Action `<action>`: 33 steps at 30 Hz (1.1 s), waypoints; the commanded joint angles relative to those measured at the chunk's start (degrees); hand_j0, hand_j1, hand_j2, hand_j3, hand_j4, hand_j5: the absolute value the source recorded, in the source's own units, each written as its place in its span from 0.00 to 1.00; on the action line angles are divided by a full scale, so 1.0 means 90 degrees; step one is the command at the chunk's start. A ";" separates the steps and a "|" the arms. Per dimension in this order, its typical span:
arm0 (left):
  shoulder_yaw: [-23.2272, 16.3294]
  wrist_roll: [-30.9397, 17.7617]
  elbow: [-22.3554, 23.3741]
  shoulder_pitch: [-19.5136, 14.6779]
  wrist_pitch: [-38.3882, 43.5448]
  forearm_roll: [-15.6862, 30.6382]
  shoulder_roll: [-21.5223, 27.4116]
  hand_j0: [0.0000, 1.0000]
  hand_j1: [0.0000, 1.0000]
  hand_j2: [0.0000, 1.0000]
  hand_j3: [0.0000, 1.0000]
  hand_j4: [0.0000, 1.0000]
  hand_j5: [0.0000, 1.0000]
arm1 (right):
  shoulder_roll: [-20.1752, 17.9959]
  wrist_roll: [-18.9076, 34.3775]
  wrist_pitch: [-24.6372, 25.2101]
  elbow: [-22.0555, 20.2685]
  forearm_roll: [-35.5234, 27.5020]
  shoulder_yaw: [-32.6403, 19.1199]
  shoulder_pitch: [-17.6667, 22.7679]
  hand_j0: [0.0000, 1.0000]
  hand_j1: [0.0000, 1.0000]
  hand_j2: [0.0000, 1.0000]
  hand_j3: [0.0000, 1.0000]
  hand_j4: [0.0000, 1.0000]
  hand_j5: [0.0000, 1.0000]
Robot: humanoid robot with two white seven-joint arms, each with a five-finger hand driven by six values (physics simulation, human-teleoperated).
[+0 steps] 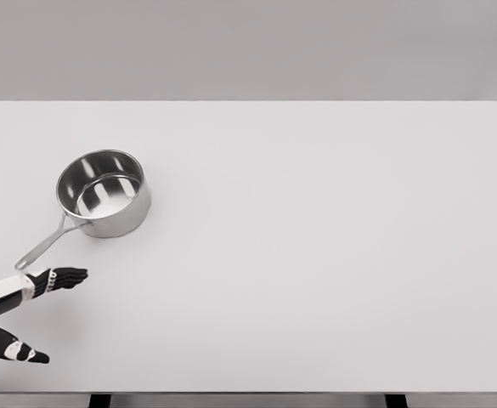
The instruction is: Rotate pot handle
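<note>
A shiny steel pot (104, 193) stands upright on the left part of the white table (316, 255). Its thin handle (42, 247) points toward the lower left, its tip near the table's left edge. My left hand (61, 316) comes in at the lower left corner, with dark fingers (65, 277) stretched out flat just below the handle's tip and the thumb (23, 352) spread wide below. It holds nothing, and I cannot tell if the fingers touch the handle. The inside of the pot is bare.
The table's front edge runs along the bottom of the view, with two dark legs (100, 399) showing under it. A plain grey wall stands behind the far edge.
</note>
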 commanded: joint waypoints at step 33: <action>0.0708 0.0419 -0.0450 -0.0064 0.1889 -0.0031 0.0692 1.00 1.00 1.00 1.00 1.00 1.00 | 0.0000 0.0001 0.0008 0.0001 0.0000 0.0003 0.0000 1.00 1.00 1.00 1.00 1.00 1.00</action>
